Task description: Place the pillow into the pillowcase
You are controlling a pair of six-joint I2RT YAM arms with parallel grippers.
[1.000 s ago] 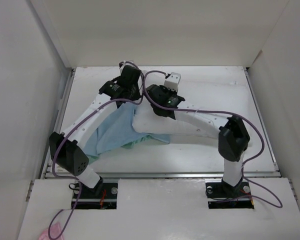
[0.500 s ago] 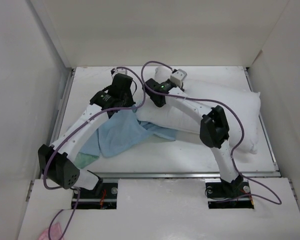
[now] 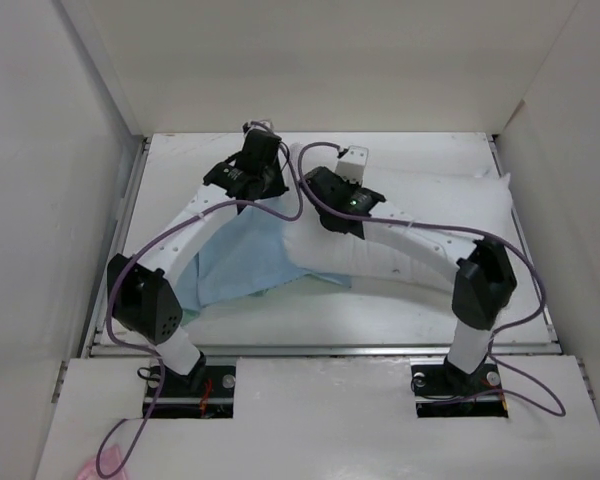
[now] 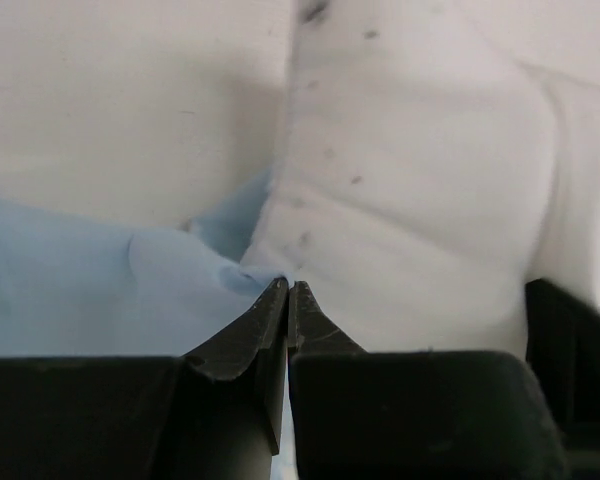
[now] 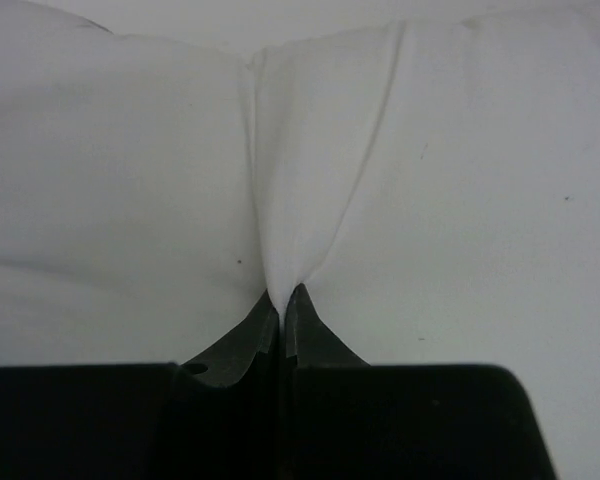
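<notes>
Left claw (image 4: 288, 290) is pinching shut on the pale blue edge of the pillowcase (image 3: 242, 262), with only cloth between the tips. Right claw (image 5: 282, 296) is clamping closed on a raised fold of the pillow (image 3: 435, 210), and white fabric is puckering up from the tips.

Pillow is lying on the right half of the table (image 3: 410, 312), long axis running left to right. Its right end is reaching toward the right edge and its left end is sitting near the far middle, where both claws are working. Pillowcase is spreading over the left half, draping from the left claw toward the near-left corner, with a bit tucking under the pillow's near-left side.

Key relation: the case edge is touching the pillow's left end, so the pillow is lying end-on to the right of the left claw. Cannot tell if that end is inside the mouth yet.

Judging the next move: the case needs drawing rightward along the long axis, or the pillow needs feeding leftward. Left arm is nearer the case, right arm nearer the pillow.
</notes>
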